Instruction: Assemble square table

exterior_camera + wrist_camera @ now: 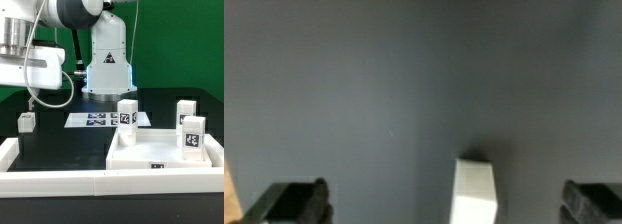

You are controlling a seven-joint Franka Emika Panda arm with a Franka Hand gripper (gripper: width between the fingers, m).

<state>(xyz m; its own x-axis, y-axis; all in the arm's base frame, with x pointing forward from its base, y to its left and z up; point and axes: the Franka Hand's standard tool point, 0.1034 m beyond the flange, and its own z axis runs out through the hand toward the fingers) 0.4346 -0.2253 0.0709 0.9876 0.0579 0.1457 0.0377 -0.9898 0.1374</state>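
The square table's white slab [160,152] lies at the exterior view's front right, rimmed face up. Three white tagged posts stand by it: one [127,113] at its far left corner, one [185,110] at the far right, one [192,133] on the slab. Another post [27,122] lies alone at the left. The arm's end [40,72] hangs low above that left side, and its fingers do not show there. In the wrist view my gripper [445,203] is open. A white post [475,190] shows a little below between the dark fingers [295,201], untouched.
The marker board [98,120] lies flat before the robot's base [107,75]. A long white rail [60,183] edges the black surface along the front and left. A tan patch [230,196] shows at the wrist view's edge.
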